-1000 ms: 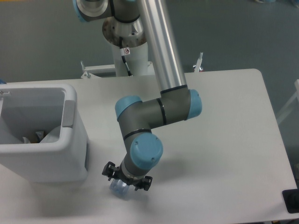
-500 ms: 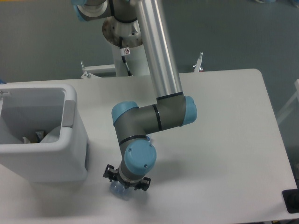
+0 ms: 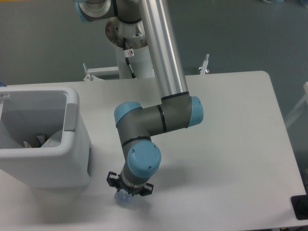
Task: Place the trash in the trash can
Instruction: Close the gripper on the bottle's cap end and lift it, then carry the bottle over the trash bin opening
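A small bluish, clear part of the crushed bottle (image 3: 120, 199), one piece of trash, peeks out on the table near the front edge. My gripper (image 3: 127, 192) points straight down on it, right of the trash can's front corner. The wrist hides the fingers, so only black fittings show on either side, and I cannot tell whether the jaws hold the bottle. The white trash can (image 3: 73, 105) stands at the left edge. Whitish crumpled wrapper trash (image 3: 39, 141) lies inside it.
The arm's base column (image 3: 129, 48) rises behind the table's far edge. The arm's long silver link (image 3: 163, 53) crosses above the table's middle. A dark object (image 3: 301, 207) sits at the front right corner.
The wrist has shifted slightly left and down over the bottle. Less of the bottle shows under it now. The trash can and its contents have not moved.
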Motion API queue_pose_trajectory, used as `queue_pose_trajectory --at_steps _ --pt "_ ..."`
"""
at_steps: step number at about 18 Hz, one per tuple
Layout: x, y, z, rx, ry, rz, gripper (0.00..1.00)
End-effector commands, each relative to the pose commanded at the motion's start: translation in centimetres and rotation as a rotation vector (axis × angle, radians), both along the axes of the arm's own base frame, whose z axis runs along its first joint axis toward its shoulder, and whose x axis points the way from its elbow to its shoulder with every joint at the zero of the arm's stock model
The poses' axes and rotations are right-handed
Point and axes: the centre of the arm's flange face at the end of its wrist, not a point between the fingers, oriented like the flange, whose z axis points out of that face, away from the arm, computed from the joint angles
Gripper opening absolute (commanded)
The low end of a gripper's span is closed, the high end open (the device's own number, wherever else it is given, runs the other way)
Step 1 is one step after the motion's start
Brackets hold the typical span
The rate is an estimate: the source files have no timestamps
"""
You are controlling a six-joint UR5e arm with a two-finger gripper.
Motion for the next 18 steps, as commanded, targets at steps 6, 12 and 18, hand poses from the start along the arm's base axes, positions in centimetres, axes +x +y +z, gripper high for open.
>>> queue_pose_trajectory --at_steps 6,12,18 --pt "-3.3 -0.9 5.7 0.138 -0.025 0.054 0.36" --pt "-7.5 -4.2 16.4 0.441 -0.136 0.127 0.36" --pt "-6.2 -6.9 27.1 0.657 -0.182 0.132 0.36"
